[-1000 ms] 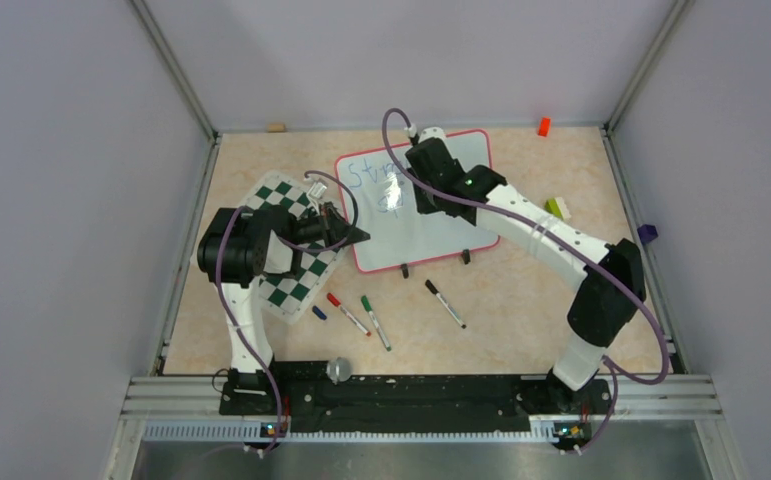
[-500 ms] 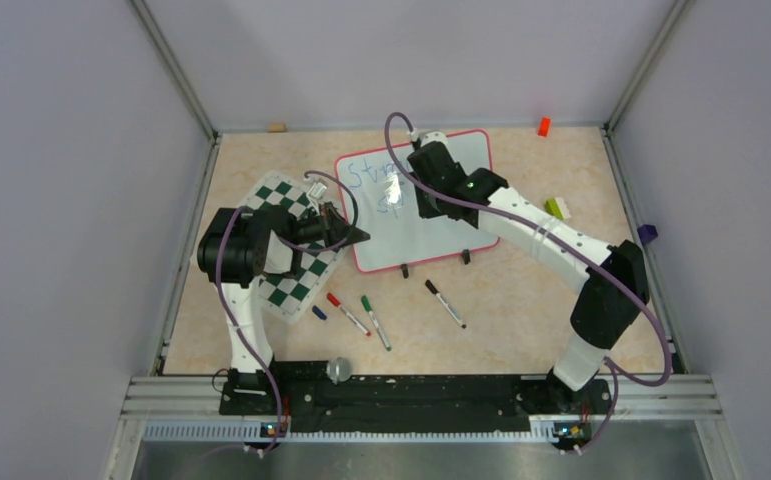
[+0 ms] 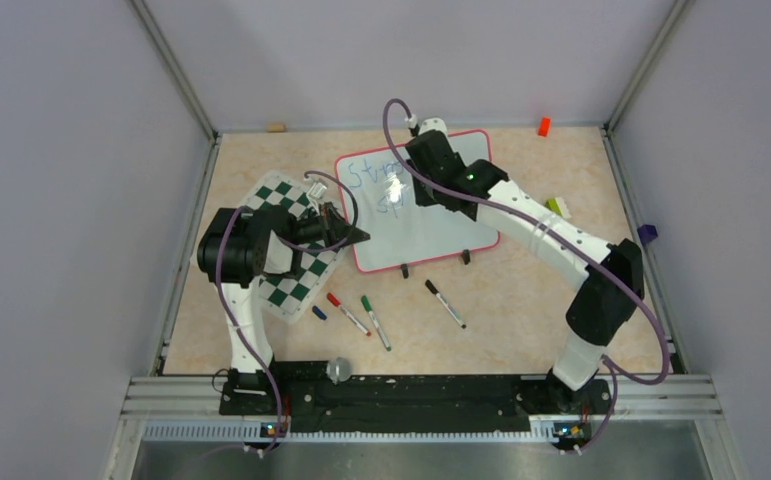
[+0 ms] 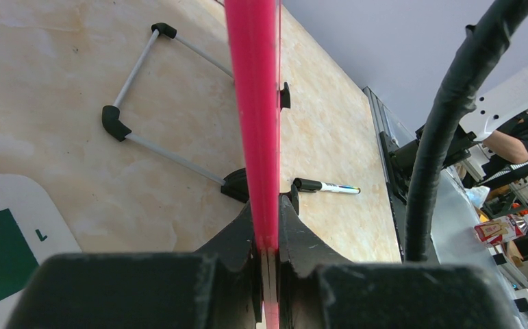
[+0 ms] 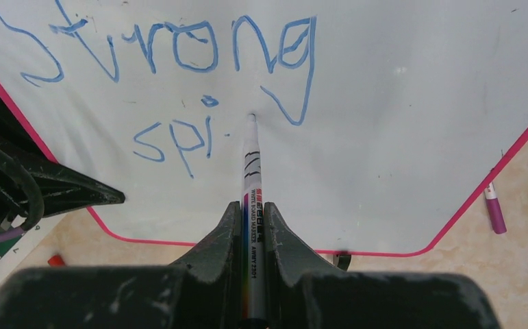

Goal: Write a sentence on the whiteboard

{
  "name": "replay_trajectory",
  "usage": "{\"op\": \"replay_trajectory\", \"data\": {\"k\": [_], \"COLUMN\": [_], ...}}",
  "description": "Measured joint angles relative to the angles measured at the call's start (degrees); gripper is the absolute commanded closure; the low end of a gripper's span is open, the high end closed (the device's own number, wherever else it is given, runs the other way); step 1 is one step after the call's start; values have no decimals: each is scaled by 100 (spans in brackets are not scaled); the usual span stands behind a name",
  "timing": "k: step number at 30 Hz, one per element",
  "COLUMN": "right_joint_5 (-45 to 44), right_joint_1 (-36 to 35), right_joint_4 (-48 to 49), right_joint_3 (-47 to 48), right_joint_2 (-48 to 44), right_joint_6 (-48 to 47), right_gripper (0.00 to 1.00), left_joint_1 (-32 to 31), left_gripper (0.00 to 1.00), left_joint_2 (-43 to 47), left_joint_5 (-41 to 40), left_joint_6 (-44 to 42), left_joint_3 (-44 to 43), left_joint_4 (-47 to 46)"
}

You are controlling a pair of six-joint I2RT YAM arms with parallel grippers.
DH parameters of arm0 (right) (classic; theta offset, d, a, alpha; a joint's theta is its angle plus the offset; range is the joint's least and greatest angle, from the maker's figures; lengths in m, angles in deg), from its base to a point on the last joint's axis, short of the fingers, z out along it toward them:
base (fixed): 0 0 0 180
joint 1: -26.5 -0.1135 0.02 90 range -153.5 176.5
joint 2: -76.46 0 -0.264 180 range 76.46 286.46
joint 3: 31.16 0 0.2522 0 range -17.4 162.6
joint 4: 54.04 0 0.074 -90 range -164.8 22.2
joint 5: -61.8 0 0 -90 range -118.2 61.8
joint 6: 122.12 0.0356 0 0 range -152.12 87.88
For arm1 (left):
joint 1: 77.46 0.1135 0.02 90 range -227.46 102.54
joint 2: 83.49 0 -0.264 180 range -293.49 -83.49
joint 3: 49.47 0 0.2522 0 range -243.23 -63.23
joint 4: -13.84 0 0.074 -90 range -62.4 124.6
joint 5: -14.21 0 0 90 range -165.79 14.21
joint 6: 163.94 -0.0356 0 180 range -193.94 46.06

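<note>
The whiteboard [image 3: 431,225], glossy white with a red-pink frame, lies at the table's middle back. Blue writing [image 5: 179,48] on it reads "Strong" with "spi" [image 5: 172,140] below. My right gripper [image 5: 253,212] is shut on a white whiteboard marker [image 5: 250,171], whose tip is held a little off the board just right of "spi". It shows over the board's upper middle in the top view [image 3: 416,185]. My left gripper [image 3: 359,236] is shut on the board's left edge; the pink frame [image 4: 254,103] runs up between its jaws.
A green-and-white chessboard mat [image 3: 296,250] lies under the left arm. Red [image 3: 346,312], green [image 3: 375,321] and black [image 3: 444,302] markers lie in front of the board. Small blocks lie at the back right: orange [image 3: 543,126], lime [image 3: 557,207], purple [image 3: 647,233].
My right gripper has moved a little up and left across the board with the marker. The left arm has not moved.
</note>
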Motion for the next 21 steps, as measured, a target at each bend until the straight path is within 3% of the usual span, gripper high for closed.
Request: {"op": "replay_trajectory", "data": {"k": [21], "right_joint_5": [203], "right_joint_1": [-7], "right_joint_4": [20], "right_joint_3": [-44], "right_joint_2": [85], "right_joint_6": [-22], "right_gripper": [100], "left_joint_1": [0], "left_gripper": [100], "left_joint_2": [2], "left_joint_5": [0], "left_joint_6": [2], "left_joint_3": [2], "left_joint_4": [2]}}
